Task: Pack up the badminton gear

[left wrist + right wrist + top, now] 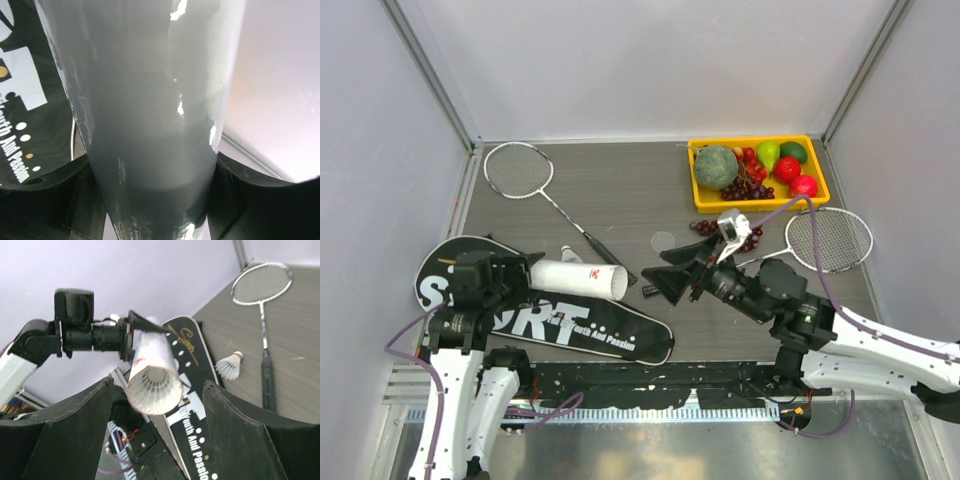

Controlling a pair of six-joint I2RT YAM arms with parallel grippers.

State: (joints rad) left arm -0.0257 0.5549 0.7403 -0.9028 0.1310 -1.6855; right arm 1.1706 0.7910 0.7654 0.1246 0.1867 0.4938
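Mostly the left wrist view is filled by the long white tube (578,278), blurred and cut off at the top. The left gripper (517,276) is clamped on its closed end, which the fingers hide. The tube hangs level over the black bag (610,335) at lower left, covering part of "SPORT". At centre, facing the tube's mouth, the right gripper (658,272) is spread wide and holds nothing. Ribbed white shows inside the mouth: shuttlecock feathers. One shuttlecock (230,365) lies beside the upper-left racket (518,170). The right racket (830,240) has its handle hidden behind the arm.
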